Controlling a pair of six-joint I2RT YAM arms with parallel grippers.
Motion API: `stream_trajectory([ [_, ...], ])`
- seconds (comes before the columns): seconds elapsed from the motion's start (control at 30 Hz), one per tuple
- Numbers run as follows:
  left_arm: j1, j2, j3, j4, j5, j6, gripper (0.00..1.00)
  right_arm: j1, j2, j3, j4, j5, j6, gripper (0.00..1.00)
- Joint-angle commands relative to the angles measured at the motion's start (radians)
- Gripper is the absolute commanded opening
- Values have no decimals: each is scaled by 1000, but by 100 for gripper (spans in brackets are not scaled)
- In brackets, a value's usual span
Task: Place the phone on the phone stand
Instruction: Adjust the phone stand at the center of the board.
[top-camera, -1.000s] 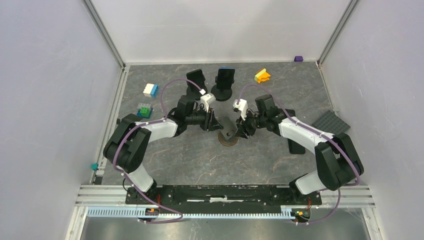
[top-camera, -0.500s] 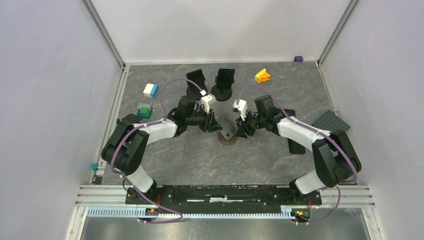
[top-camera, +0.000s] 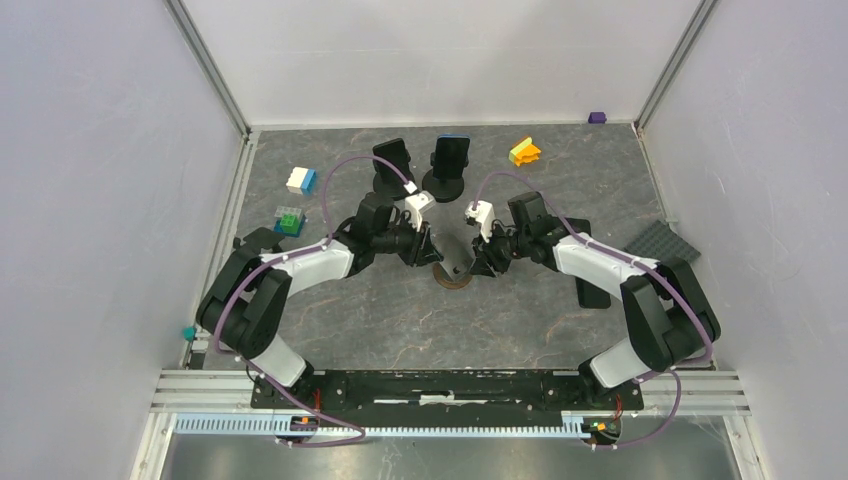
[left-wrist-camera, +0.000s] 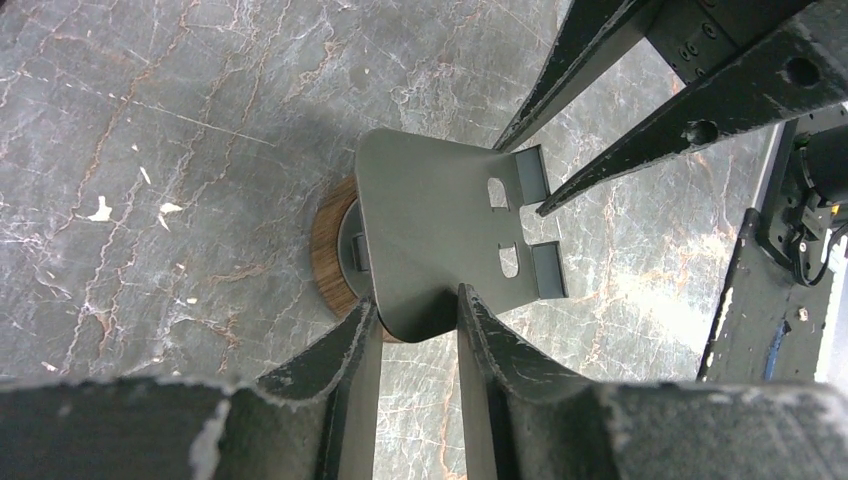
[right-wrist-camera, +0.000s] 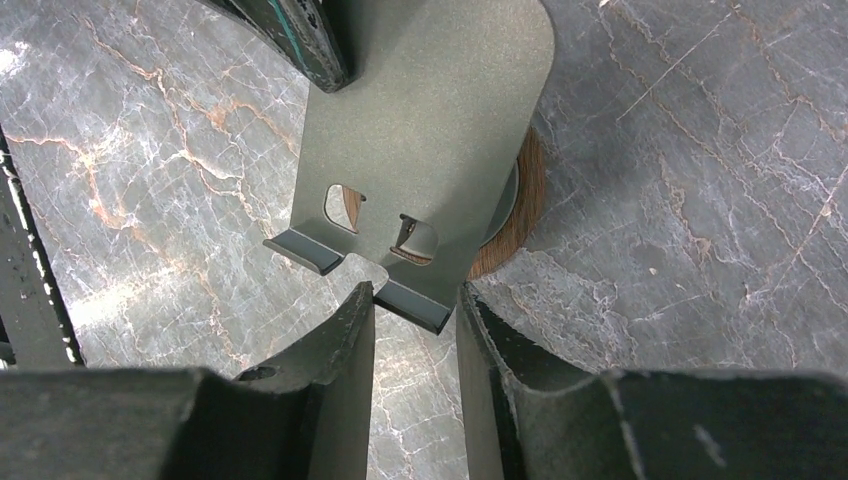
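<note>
Now the left pincer (left-wrist-camera: 417, 300) and right pincer (right-wrist-camera: 415, 292) seem to be setting the phone stand (left-wrist-camera: 440, 220) straight, their fingers a little apart round it, though whether they squeeze it I cannot tell, so next one must fetch the phone (top-camera: 592, 292) lying by the right arm.

phone stand (top-camera: 455, 272) sides: hemmed by left hand (top-camera: 430, 256), right hand (top-camera: 479, 265) | behind: black holder (top-camera: 390, 165) and blue-topped holder (top-camera: 449, 162) stand near | front: open worktop (top-camera: 440, 330), free approach

The grey marbled table (top-camera: 400, 320) carries a wooden-based phone stand (top-camera: 456, 272) at centre, two black holders (top-camera: 447, 168) at the back, a white-blue block (top-camera: 300, 180), green block (top-camera: 289, 220), yellow-orange block (top-camera: 523, 151), purple block (top-camera: 597, 117), and at right a studded plate (top-camera: 660, 243) and black phone (top-camera: 592, 292)
</note>
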Motion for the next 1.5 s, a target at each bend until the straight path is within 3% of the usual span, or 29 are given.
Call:
stream_trajectory([
  [0.0, -7, -60, 42, 17, -61, 122, 10, 9, 29, -20, 41, 64, -14, 22],
  [0.17, -18, -79, 49, 2, -65, 140, 11, 10, 27, -14, 37, 67, -15, 27],
  [0.37, -18, -79, 49, -17, -41, 150, 38, 10, 0, 29, -12, 30, -33, 42],
  [0.6, -16, -45, 61, -14, -41, 109, 43, 10, -38, 93, -103, -5, -96, 65],
  [0.73, -15, -31, 49, 24, -38, 83, 38, 8, -58, 43, -70, 13, -111, 68],
  [0.87, -13, -32, 43, 32, -39, 82, 32, -8, -30, -3, -8, -3, -91, 64],
  [1.07, -3, -21, 38, 33, -32, 31, 15, -42, -69, -111, 152, -20, -36, 59],
  [1.27, 17, 3, 33, 60, 2, -18, 3, -102, -88, -156, 262, -9, 62, 56],
  [1.47, 34, 16, 38, 66, 142, -5, 2, -153, -4, -104, 277, -55, 118, 58],
])
